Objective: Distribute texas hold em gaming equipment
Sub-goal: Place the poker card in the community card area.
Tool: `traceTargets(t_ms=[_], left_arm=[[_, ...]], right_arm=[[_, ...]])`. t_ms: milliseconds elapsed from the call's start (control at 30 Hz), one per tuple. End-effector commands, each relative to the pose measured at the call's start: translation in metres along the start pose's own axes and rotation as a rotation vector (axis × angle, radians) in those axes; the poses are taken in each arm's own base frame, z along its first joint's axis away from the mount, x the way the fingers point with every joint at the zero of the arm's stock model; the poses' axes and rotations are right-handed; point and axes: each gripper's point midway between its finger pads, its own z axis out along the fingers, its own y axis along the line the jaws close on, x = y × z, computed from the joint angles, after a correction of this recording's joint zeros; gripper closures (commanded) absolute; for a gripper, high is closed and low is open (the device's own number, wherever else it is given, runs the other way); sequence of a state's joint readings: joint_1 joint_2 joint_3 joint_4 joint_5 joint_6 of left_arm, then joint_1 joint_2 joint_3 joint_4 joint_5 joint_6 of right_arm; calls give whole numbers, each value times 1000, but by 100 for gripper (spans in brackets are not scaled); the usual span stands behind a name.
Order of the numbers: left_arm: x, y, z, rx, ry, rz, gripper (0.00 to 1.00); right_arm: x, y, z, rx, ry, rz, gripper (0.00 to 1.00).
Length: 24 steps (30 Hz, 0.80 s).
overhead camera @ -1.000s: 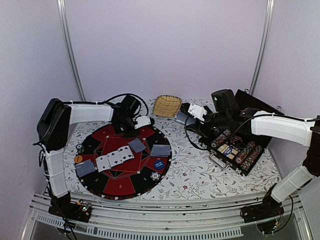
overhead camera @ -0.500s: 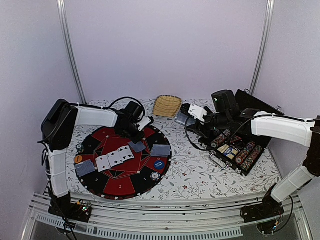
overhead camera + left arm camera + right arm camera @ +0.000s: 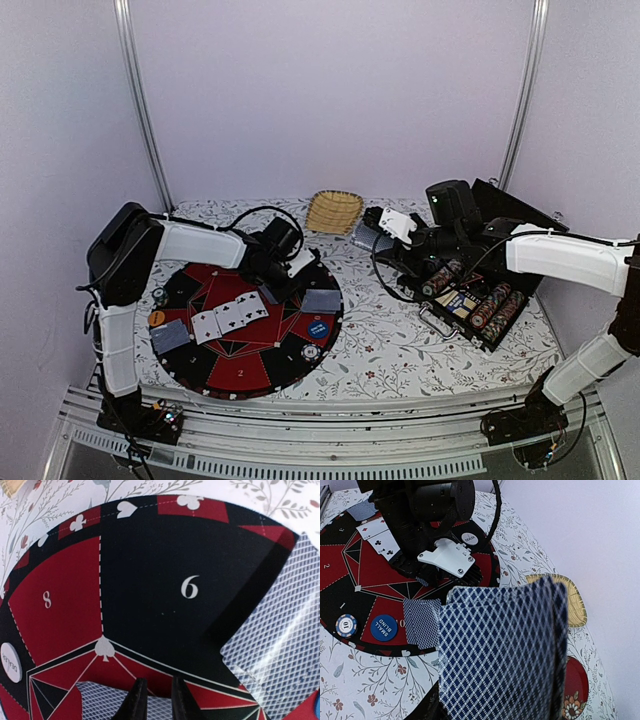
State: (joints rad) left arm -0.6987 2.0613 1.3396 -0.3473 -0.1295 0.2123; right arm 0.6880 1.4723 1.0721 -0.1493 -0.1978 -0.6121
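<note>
Your right claw [image 3: 383, 228] grasps card deck [image 3: 505, 655] above counter [image 3: 400, 350], right of round mat [image 3: 150, 570] — ready supply for dealing. Your left claw [image 3: 156, 697] sits nearly clenched at face-down card [image 3: 100, 702] edge — can't tell if gripping; probably adjusting placement.

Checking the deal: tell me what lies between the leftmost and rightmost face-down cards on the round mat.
The top view shows a fanned row of face-up cards between the leftmost face-down card and the rightmost face-down card.
</note>
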Motion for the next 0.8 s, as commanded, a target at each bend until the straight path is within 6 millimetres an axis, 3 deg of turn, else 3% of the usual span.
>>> traceTargets(t_ms=[0, 167, 300, 400, 500, 600, 767], left_arm=[[28, 0, 5, -27, 88, 14, 80], [24, -2, 2, -11, 68, -7, 81], [-6, -6, -16, 51, -48, -32, 80], [-23, 8, -26, 80, -126, -104, 76], [-21, 33, -27, 74, -128, -203, 70], [-13, 57, -26, 46, -115, -282, 57], [3, 72, -11, 27, -69, -419, 47]], right_arm=[[-11, -3, -8, 14, -44, 5, 54], [-10, -3, -7, 13, -40, 1, 54], [-10, -3, -7, 16, -37, 1, 54], [-10, -3, -8, 16, -38, 1, 54], [-10, -3, -8, 14, -37, 1, 54], [-8, -3, -7, 13, -33, 2, 54], [-8, -2, -6, 8, -33, 2, 54]])
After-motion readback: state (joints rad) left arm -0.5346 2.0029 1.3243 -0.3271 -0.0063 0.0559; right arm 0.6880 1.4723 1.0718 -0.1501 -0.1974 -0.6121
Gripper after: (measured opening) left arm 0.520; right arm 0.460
